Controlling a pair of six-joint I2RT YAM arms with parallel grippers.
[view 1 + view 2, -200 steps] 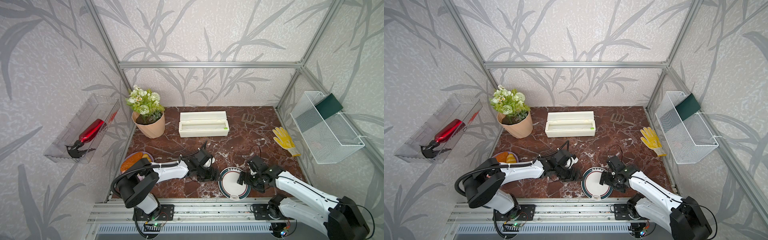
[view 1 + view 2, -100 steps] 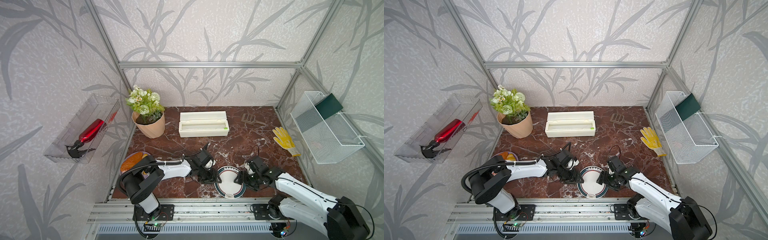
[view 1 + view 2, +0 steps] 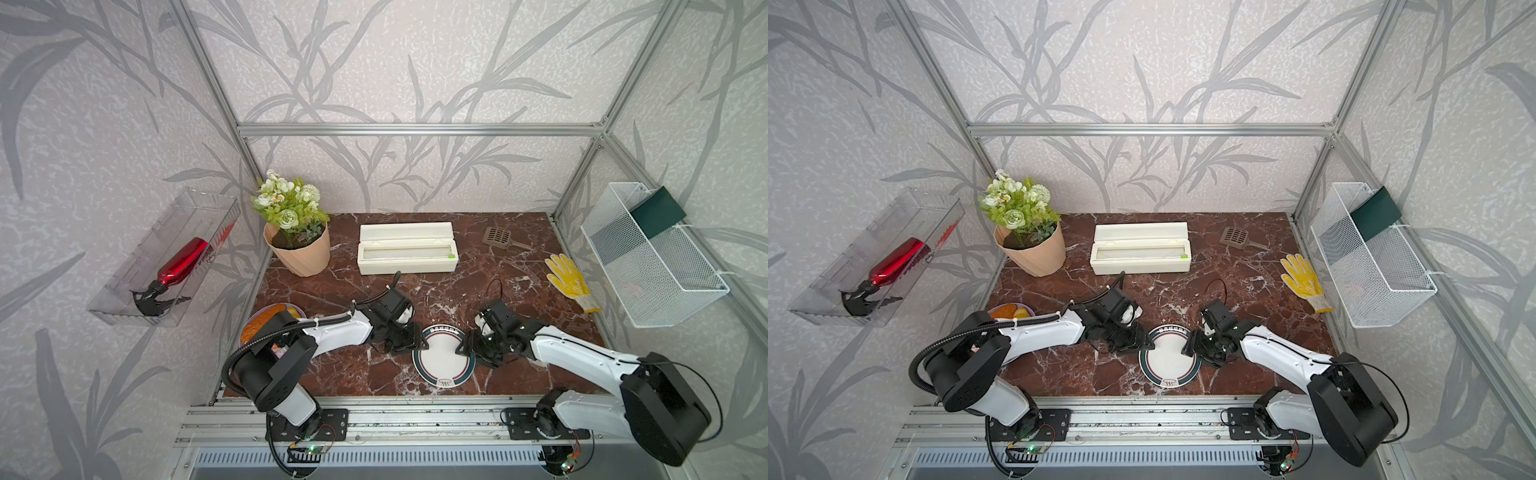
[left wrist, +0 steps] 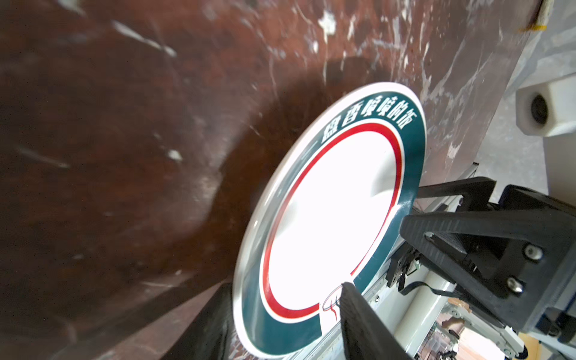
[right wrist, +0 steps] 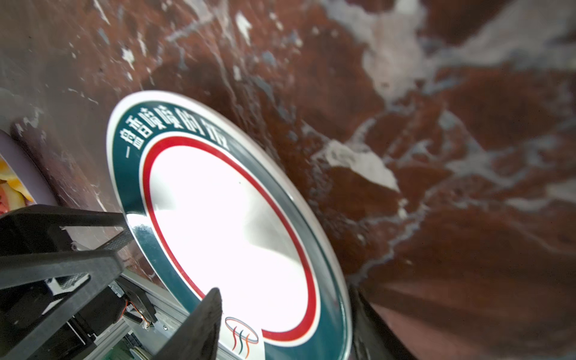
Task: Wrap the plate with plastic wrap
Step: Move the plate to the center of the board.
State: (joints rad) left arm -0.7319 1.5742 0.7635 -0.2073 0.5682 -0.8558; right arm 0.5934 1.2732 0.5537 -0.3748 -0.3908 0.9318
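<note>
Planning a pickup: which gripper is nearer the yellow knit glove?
Right. The right gripper is at the edge of the white teal-rimmed plate toward the yellow glove; the left gripper is at the opposite edge.

The round white plate with dark teal rim band (image 5: 230, 224) has a smooth, glossy glaze that mirrors the light. The red-brown marble-look worktop (image 3: 457, 291) is polished and slightly shiny. The right claw (image 3: 1187, 344) is matt black plastic with a fine grain. The yellow knitted cloth glove (image 3: 567, 276) looks rough. The white wire-mesh metal basket (image 3: 648, 266) is matt. The red bottle (image 3: 185, 259) shines like metal.
</note>
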